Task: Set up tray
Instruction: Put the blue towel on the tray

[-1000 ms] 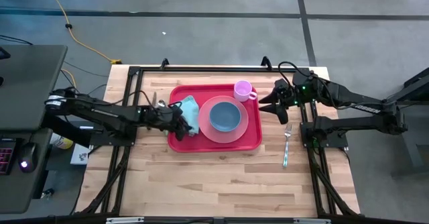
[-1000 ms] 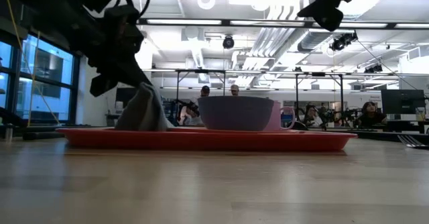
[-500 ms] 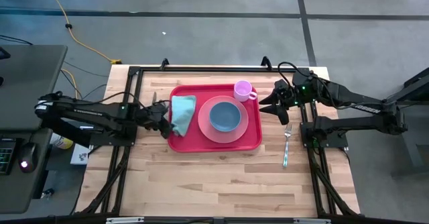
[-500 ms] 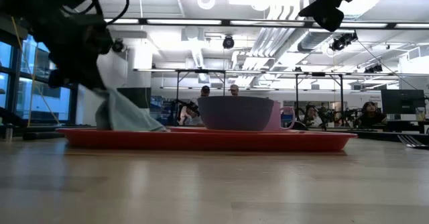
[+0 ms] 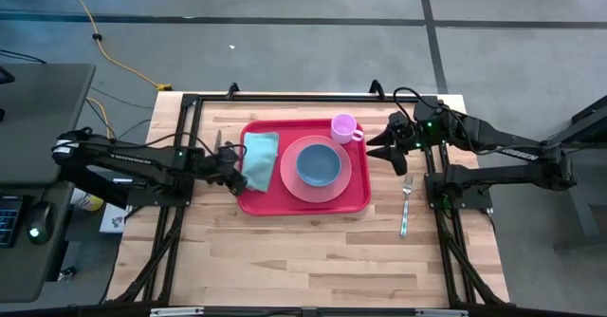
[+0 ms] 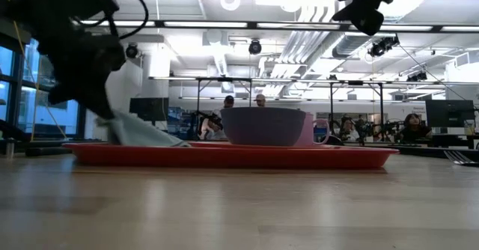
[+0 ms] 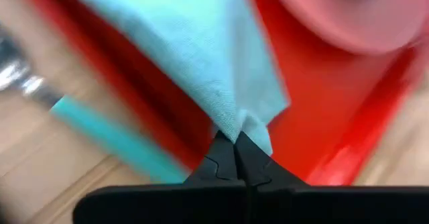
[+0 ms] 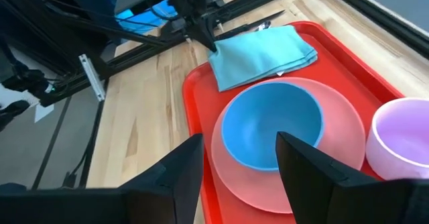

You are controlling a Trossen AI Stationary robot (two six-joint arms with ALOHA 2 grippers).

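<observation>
While pinching the teal napkin's (image 5: 260,157) corner at the red tray's (image 5: 303,203) left rim, left gripper (image 5: 234,177) sits clamped shut; right gripper (image 5: 377,148) idles part-open, empty, off the right side.

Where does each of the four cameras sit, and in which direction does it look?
High view: above the table, straight down; both arms, red tray, fork.
Low view: table height, level across; tray edge, blue bowl, left arm.
Left wrist view: behind the left gripper, shut on the teal cloth.
Right wrist view: behind the right gripper, open, over the bowl and pink plate.
Shared: all show the tray and cloth.
</observation>
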